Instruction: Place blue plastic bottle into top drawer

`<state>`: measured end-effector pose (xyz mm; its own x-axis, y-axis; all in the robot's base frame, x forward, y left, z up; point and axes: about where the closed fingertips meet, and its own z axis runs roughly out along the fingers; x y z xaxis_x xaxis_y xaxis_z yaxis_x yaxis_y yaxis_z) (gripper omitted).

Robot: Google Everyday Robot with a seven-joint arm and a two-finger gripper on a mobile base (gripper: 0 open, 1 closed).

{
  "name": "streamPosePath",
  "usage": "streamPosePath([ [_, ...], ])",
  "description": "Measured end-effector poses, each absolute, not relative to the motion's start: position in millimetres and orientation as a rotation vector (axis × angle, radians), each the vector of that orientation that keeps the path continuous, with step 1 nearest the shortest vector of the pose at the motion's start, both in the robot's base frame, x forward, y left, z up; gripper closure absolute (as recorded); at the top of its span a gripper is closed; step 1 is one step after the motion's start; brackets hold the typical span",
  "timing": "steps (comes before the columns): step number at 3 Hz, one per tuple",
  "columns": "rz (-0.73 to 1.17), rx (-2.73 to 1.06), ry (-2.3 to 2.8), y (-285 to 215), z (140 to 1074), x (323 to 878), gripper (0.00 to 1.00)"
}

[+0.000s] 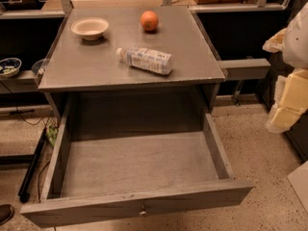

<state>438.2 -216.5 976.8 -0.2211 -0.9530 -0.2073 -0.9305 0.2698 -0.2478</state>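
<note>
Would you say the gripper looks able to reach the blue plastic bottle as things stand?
Probably yes. The blue plastic bottle lies on its side on the cabinet top, apart from the bowl and orange, with nothing over it. The gripper hangs at the view's right edge, nothing showing between.

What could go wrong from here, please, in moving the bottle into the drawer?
The blue plastic bottle lies on its side, so it may roll off the tabletop when touched. The pincer sits at the right edge, apart from it; swinging in could clip the edge of the cabinet top.
</note>
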Motion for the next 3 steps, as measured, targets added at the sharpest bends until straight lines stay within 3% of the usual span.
streamPosePath([
  [3, -0.09, -1.788, 2.15, -190.8, 980.6, 458.0, 0.0],
])
